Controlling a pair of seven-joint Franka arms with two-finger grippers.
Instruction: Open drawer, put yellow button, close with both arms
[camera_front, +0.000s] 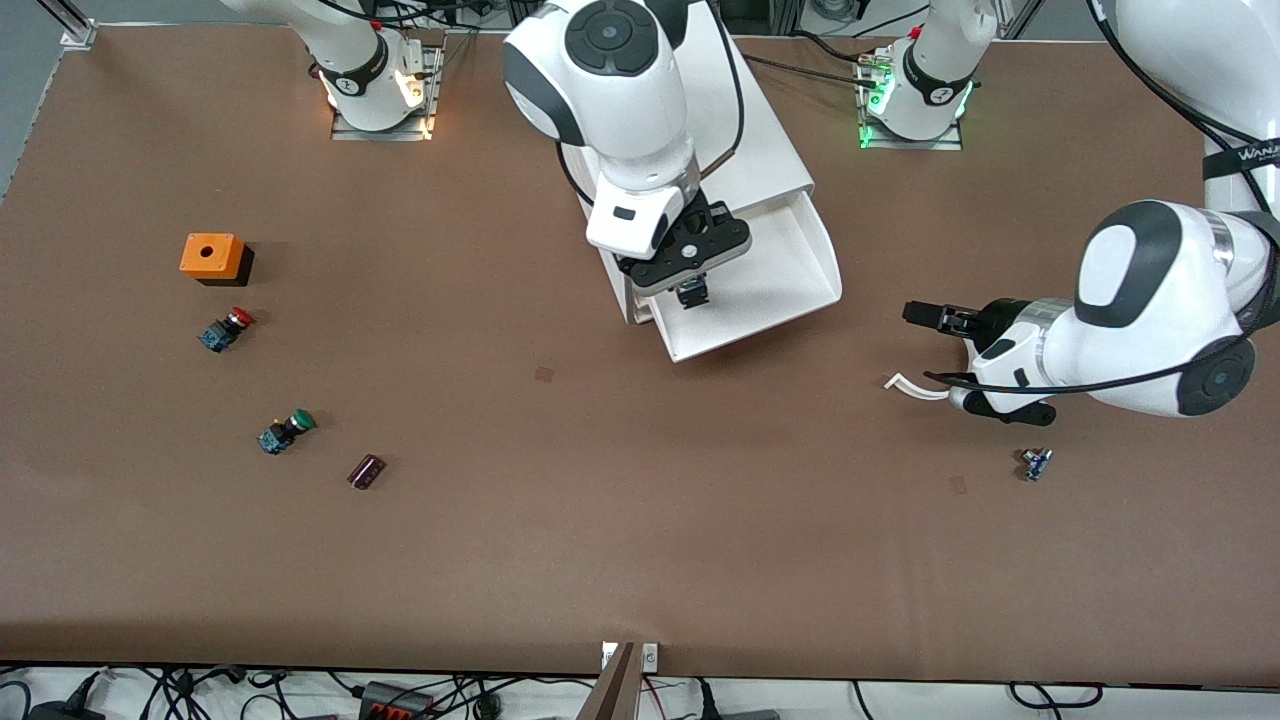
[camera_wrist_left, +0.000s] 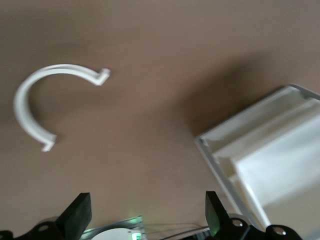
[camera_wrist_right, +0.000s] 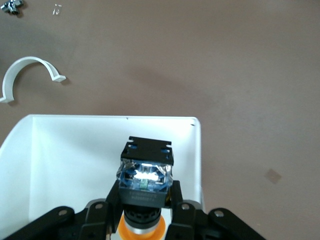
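Observation:
The uppermost drawer (camera_front: 800, 262) stands pulled out of the white cabinet (camera_front: 762, 150), and its white inside shows in the right wrist view (camera_wrist_right: 65, 155). My right gripper (camera_front: 692, 292) is over the open drawer, shut on the yellow button (camera_wrist_right: 145, 182). It grips the black and blue body, and the yellow-orange cap sits between the fingers (camera_wrist_right: 102, 210). My left gripper (camera_front: 912, 314) is open and empty, high over the table beside the drawer toward the left arm's end. Its fingertips (camera_wrist_left: 77, 215) are wide apart, and the drawer's corner shows in the left wrist view (camera_wrist_left: 260, 150).
A white curved clip (camera_front: 915, 387) lies by the left gripper, also in the left wrist view (camera_wrist_left: 27, 100). A small blue part (camera_front: 1036, 463) lies nearer the camera. Toward the right arm's end are an orange box (camera_front: 212, 257), a red button (camera_front: 226, 330), a green button (camera_front: 285, 432) and a dark block (camera_front: 366, 471).

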